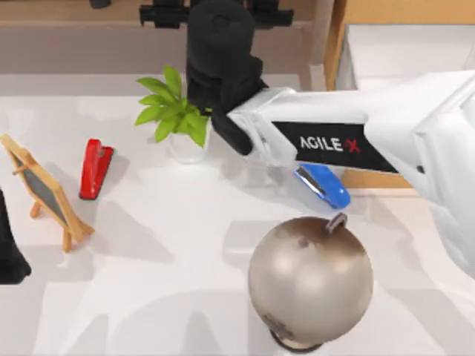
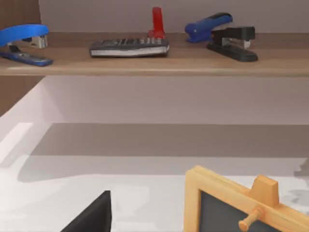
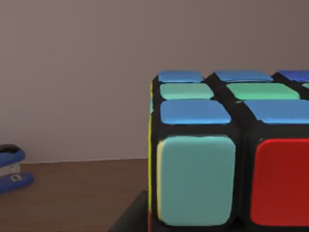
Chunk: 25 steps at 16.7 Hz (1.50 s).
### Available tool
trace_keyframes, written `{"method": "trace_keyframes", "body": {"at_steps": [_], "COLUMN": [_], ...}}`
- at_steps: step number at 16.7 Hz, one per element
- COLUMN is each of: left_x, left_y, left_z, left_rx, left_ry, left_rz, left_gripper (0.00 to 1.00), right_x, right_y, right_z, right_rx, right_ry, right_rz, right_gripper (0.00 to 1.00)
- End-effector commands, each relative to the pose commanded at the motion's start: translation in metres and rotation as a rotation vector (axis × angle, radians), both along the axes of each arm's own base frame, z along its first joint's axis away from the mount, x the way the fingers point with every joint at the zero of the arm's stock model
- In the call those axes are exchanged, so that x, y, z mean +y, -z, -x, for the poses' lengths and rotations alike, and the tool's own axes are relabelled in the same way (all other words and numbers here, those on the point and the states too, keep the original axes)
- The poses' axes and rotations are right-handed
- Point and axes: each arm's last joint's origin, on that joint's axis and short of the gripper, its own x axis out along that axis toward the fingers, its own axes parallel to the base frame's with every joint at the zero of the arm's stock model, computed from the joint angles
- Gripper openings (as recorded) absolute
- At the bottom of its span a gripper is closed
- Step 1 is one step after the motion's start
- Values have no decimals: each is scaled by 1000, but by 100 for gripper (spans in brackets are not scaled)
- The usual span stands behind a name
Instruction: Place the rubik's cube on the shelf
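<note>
The rubik's cube sits close in the right wrist view, showing blue, green, teal and red squares with black edges. It hangs just over the brown board of the shelf. My right gripper is shut on it, and one dark finger shows below the cube. From above, the right arm reaches from the right side to the back middle, at the shelf's front edge. The shelf also runs across the left wrist view. My left gripper is parked at the table's left edge.
On the shelf lie a calculator, a black stapler, a red stapler and blue staplers. On the table are a potted plant, a red stapler, a small chalkboard easel, a blue stapler and a globe.
</note>
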Motion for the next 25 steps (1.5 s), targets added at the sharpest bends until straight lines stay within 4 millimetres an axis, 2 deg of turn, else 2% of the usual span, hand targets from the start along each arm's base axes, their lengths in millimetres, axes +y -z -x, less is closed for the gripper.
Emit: {"method": "trace_keyframes", "body": {"at_steps": [3,5,10,23,25], "left_x": [0,0,0,0,0], "left_y": [0,0,0,0,0], "left_z": [0,0,0,0,0], "left_rx": [0,0,0,0,0], "left_ry": [0,0,0,0,0], "left_rz": [0,0,0,0,0], "left_gripper": [100,100,100,100,100], "right_x": [-10,-14,-13,-13,-13], "right_y": [9,16,20,20,20], "right_z": [-26,-37,-39,-39,-39], "right_rx": [13,20,25,25,25], "right_ry": [2,3,2,2,2], "right_rz": [30,39,42,42,42], "right_gripper": [0,0,0,98,100]}}
